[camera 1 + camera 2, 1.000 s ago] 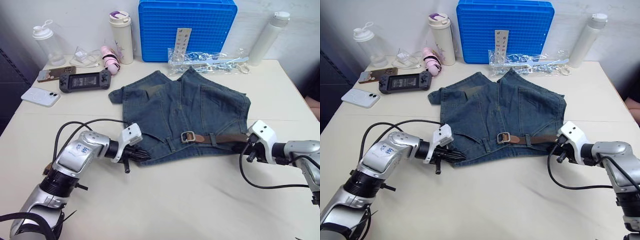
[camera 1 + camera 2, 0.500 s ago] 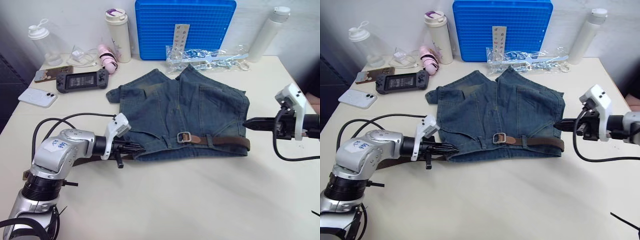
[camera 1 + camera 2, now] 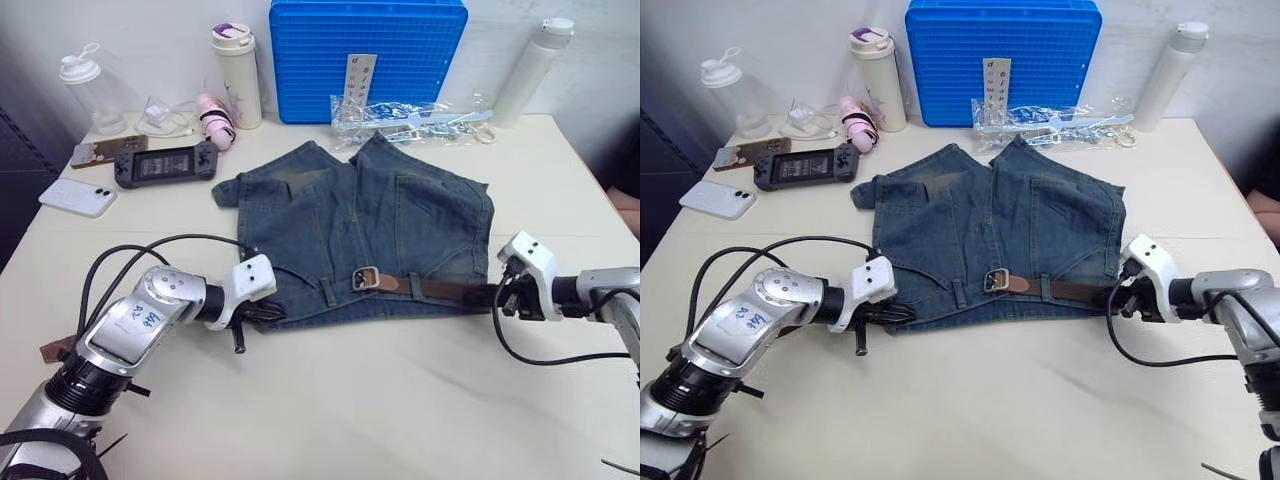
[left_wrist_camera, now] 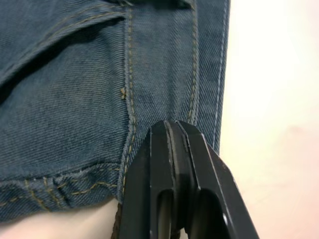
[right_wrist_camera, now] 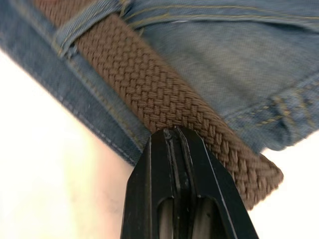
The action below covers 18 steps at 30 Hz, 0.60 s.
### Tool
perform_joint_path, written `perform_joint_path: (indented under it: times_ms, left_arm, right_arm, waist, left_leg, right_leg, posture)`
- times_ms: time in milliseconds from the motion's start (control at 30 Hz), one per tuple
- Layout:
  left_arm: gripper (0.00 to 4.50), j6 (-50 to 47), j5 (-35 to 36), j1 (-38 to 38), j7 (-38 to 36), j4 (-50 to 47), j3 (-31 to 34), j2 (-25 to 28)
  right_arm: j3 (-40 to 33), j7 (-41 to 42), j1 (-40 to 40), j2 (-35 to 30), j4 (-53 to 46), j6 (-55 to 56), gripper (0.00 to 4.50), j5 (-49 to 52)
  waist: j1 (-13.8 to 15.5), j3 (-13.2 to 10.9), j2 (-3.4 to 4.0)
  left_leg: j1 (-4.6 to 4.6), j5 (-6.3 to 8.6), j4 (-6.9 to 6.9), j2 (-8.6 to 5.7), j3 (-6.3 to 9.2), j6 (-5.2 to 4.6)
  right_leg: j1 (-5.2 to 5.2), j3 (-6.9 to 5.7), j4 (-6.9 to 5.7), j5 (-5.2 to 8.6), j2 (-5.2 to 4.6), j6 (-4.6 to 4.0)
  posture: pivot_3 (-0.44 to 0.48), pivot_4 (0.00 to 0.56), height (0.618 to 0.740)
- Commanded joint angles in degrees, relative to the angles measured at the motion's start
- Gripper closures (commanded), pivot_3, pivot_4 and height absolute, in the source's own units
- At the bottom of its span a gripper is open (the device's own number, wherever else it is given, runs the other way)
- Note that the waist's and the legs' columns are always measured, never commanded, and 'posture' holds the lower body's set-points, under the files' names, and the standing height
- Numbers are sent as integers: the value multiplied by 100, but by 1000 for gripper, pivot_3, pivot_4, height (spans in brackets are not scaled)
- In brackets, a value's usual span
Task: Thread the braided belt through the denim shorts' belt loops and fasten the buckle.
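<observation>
The denim shorts (image 3: 370, 215) lie flat mid-table, waistband toward me. The braided belt (image 3: 445, 290) runs along the waistband from the silver buckle (image 3: 366, 279) to the shorts' right edge, passing under a belt loop (image 3: 416, 287). Its reddish tip (image 3: 53, 351) peeks out by my left arm. My left gripper (image 3: 268, 314) is shut, its tips (image 4: 172, 128) resting on the waistband's left corner. My right gripper (image 3: 492, 297) is shut too, its tips (image 5: 173, 133) pressed against the woven strap (image 5: 149, 84) near its folded right end.
Along the back stand a blue crate (image 3: 367, 55), a white tumbler (image 3: 236, 75), a tall white bottle (image 3: 535, 60), a clear bottle (image 3: 85, 90) and a plastic bag (image 3: 410, 113). A game console (image 3: 167, 163) and a phone (image 3: 77, 197) lie at the left.
Earlier my right gripper was lifted off to the right of the shorts; it has come back down to the belt's right end. The left gripper stays at the waistband's left corner.
</observation>
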<state>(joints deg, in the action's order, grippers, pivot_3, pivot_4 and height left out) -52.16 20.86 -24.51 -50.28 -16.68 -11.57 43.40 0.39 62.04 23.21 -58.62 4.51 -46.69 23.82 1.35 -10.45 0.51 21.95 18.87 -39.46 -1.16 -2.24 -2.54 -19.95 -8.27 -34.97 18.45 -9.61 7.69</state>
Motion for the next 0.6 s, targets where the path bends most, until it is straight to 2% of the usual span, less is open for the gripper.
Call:
perform_joint_path:
  times_ms: [33, 67, 100, 133, 200, 333, 400, 467, 533, 600]
  left_arm:
    - [3793, -771, 729, -92, 230, 37, 1006, -288]
    - [3489, -897, 829, -111, 272, 31, 1165, -321]
    - [2958, -1091, 1017, -124, 280, -15, 1383, -329]
    - [2647, -1280, 1193, -132, 287, -73, 1576, -333]
    - [1753, -1519, 1421, -111, 328, -170, 1811, -339]
    - [78, -2385, 2212, 33, 334, -452, 2985, -74]
    - [78, -2782, 2481, 69, 487, -511, 3513, -58]
    - [78, -3544, 2777, 320, 546, -734, 4305, 52]
    - [78, -3979, 3344, 1017, 557, -957, 5050, 239]
    - [78, -4034, 4462, 2307, 645, -1034, 5886, 370]
  right_arm:
    - [-450, 202, 359, -109, -206, -302, 4500, 393]
    - [-503, 239, 435, -107, -274, -415, 4500, 493]
    - [-555, 291, 578, -107, -373, -585, 4500, 649]
    - [-598, 324, 702, -93, -454, -746, 4500, 788]
    - [-661, 336, 802, -77, -578, -945, 4500, 958]
    - [-516, 501, 1244, 93, -983, -1310, 4500, 1403]
    - [-394, 578, 1380, 194, -1198, -1438, 4500, 1582]
    - [-83, 719, 1581, 365, -1470, -1552, 4500, 1742]
    - [275, 870, 1762, 520, -1630, -1550, 4500, 1767]
    - [584, 909, 1950, 739, -1597, -1378, 4500, 1634]
  waist:
    - [2, 0, 0]
    - [2, 0, 0]
    - [3, 0, 0]
    - [-2, -2, 0]
    - [-3, -2, 0]
    - [-5, -11, -12]
    - [-9, -11, -12]
    - [-11, -12, -13]
    - [-89, -12, -14]
    - [-153, -13, -17]
  left_leg:
    - [18, -2, -1, 2, 1, 0]
    - [38, -6, -2, 1, 1, -1]
    - [47, -8, -3, 2, 2, -2]
    - [49, -8, -2, 2, 1, -2]
    - [50, -8, 7, 1, -3, -3]
    - [51, -6, 8, 1, 0, -5]
    - [49, -6, 9, 1, 1, -4]
    - [44, -6, 9, 1, 4, -3]
    - [44, -5, 11, 1, 1, -2]
    - [37, -4, 25, 1, 4, 0]
  right_leg:
    - [-20, 1, -3, 0, 2, -1]
    - [-41, 0, -10, 0, 4, -1]
    - [-52, -3, -14, 1, 7, -2]
    - [-54, -6, -15, 1, 9, -3]
    - [-57, -24, -11, 2, 10, -3]
    - [-56, -45, -8, 2, 7, -3]
    - [-55, -43, -8, 2, 7, -3]
    - [-51, -33, -7, 2, 6, -3]
    - [-53, -18, -6, 2, 7, -3]
    - [-55, 5, -9, 2, 6, -4]
  posture:
    - [0, 150, 689]
    - [0, 150, 689]
    - [0, 150, 689]
    - [0, 150, 689]
    - [0, 150, 689]
    - [0, 150, 689]
    - [0, 150, 689]
    - [0, 150, 689]
    - [0, 150, 689]
    - [0, 150, 689]
